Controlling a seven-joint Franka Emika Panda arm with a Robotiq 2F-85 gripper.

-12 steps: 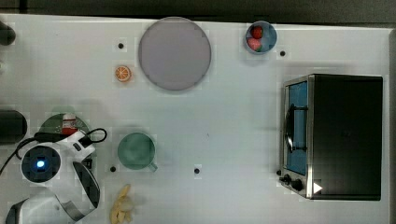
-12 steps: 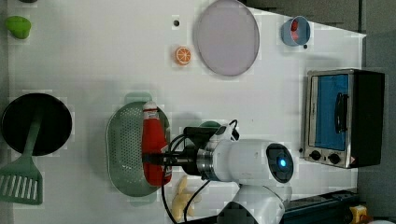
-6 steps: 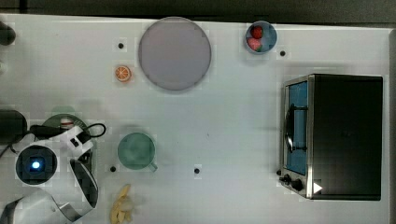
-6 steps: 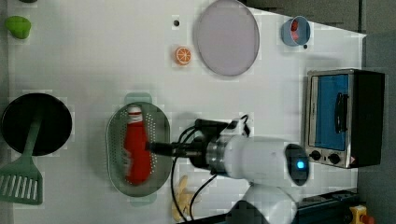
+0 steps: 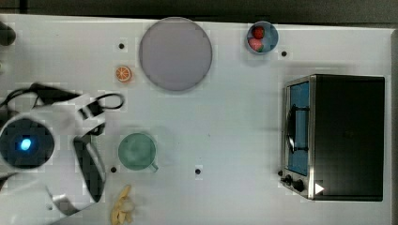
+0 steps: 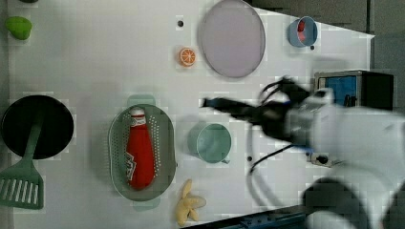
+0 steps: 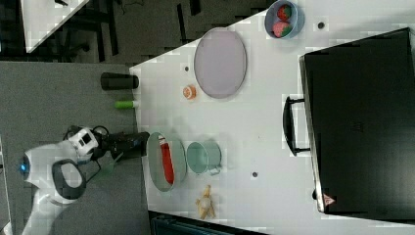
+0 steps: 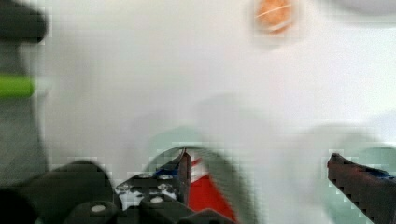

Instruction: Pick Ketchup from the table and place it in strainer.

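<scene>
With its two fingers spread wide apart and nothing between them, the gripper point(image 8: 257, 172) hangs above the table, and in the wrist view the red of the Ketchup point(image 8: 208, 193) shows below, between the fingertips but clear of them. Down there the Ketchup point(image 6: 138, 155) lies flat inside the strainer point(image 6: 162, 143), white cap pointing to the left view's top, body along the oval's length. Landmark is the strainer, then. Just beside it, on the left view's right, stands the green cup point(image 6: 213, 142); the gripper's dark fingers point(image 6: 224, 104) reach out above that cup, blurred, so I can't quite say how high they sit. Next to the strainer's lower end lies a banana point(image 6: 188, 208). On its other side, a black pan point(image 6: 36, 125) with a green spatula point(image 6: 21, 186) across it. Farther off past the cup, an orange slice point(image 6: 187, 56), then the grey plate point(image 6: 232, 38). Farthest from the strainer, the blue bowl point(image 6: 302, 32) and the toaster oven point(image 5: 340, 136).
</scene>
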